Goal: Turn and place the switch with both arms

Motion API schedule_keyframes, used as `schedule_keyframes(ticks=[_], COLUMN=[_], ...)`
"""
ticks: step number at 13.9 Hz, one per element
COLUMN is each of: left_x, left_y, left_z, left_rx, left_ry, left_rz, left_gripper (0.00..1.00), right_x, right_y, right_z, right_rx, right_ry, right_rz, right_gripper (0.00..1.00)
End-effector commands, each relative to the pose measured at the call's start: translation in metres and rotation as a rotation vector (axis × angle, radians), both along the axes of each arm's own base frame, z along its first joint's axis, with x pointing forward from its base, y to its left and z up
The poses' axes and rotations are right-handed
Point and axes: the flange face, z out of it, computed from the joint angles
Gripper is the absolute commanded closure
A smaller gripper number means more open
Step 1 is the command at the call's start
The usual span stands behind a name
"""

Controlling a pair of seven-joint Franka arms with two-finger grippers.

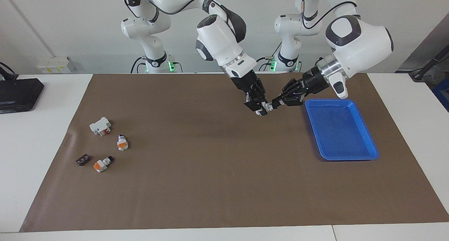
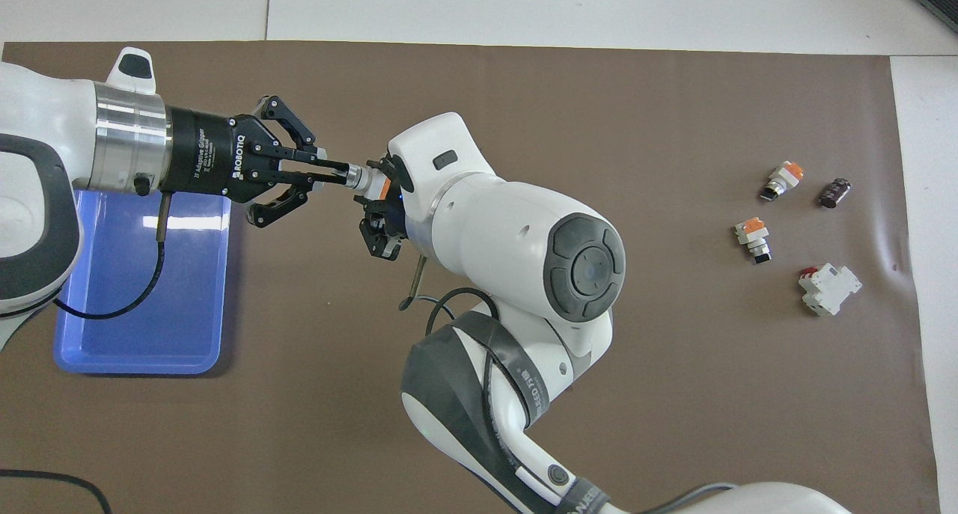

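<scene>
One switch point(image 1: 265, 108) is held in the air between both grippers, over the brown mat beside the blue tray point(image 1: 342, 156). My right gripper point(image 1: 260, 110) comes down from above and is shut on its white body. My left gripper point(image 1: 273, 106) reaches in sideways over the tray's corner and is shut on its knob end. In the overhead view the left gripper point(image 2: 340, 173) pinches the silver knob of the switch point(image 2: 359, 177), and the right gripper point(image 2: 378, 203) is mostly hidden under its own wrist. Two more switches point(image 1: 122, 142) point(image 1: 101, 165) lie on the mat toward the right arm's end.
A larger white block with a red mark point(image 1: 100, 126) and a small dark-brown piece point(image 1: 82, 159) lie beside the two loose switches. The blue tray point(image 2: 142, 349) holds nothing. A black box point(image 1: 17, 93) sits on the white table off the mat.
</scene>
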Motion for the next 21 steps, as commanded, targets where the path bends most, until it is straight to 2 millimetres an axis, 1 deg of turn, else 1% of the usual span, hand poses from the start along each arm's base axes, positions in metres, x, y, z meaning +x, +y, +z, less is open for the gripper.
schedule_keyframes(ticks=[1,2,5,9,21], left_x=[0.013,0.012,0.013,0.014,0.016], left_y=[0.028,0.031,0.036,0.04,0.039], left_z=[-0.016,-0.02,-0.023,-0.023,-0.021], left_rx=[0.077,0.084,0.145,0.143,0.138], left_ry=[0.024,0.051,0.145,0.215,0.195], left_rz=[0.171,0.194,0.31,0.4,0.422], left_gripper=[1.0,1.0,1.0,1.0,1.0], right_x=[-0.007,-0.007,-0.008,-0.009,-0.009], right_y=[-0.002,-0.002,-0.001,0.0,0.0], right_z=[0.018,0.018,0.018,0.018,0.019], right_rx=[0.007,0.01,0.012,0.02,0.025], right_ry=[-0.005,-0.001,0.001,0.012,0.013], right_rz=[-0.024,-0.029,-0.031,-0.044,-0.047], right_gripper=[1.0,1.0,1.0,1.0,1.0])
